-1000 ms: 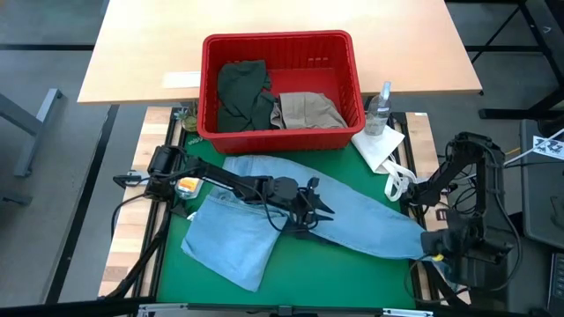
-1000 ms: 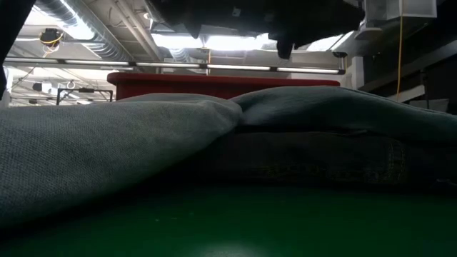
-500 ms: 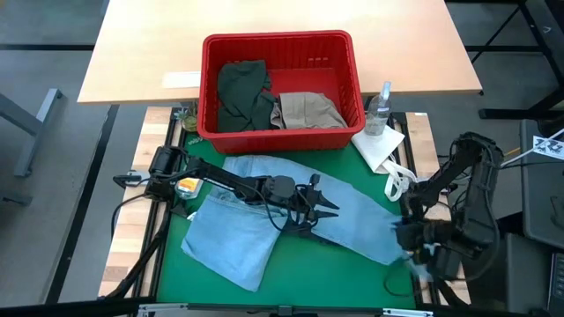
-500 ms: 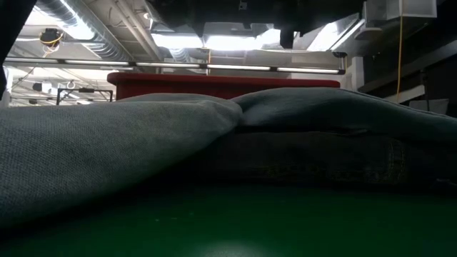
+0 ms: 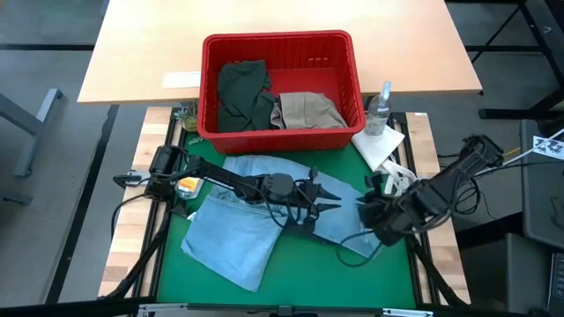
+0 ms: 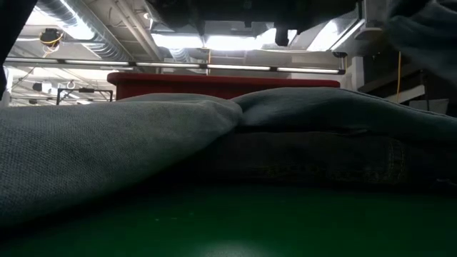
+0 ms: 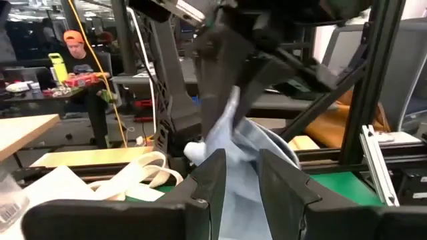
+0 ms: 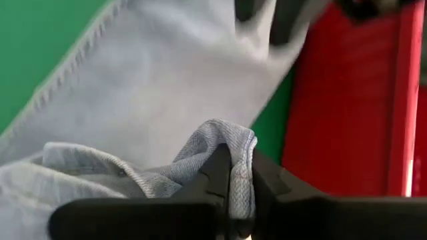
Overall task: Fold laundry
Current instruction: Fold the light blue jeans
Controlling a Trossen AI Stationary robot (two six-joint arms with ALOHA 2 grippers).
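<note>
Barely started: right claw clamped on denim leg end, lifted beside left claw, part-open above it. Olive piece, khaki beside it, unfolded in basket.

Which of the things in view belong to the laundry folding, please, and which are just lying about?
Job in hand:
- light blue denim, pinched by the right gripper, left gripper over it
- dark olive green piece
- beige khaki piece

Lying about:
- red basket
- spray bottle
- white cloth
</note>
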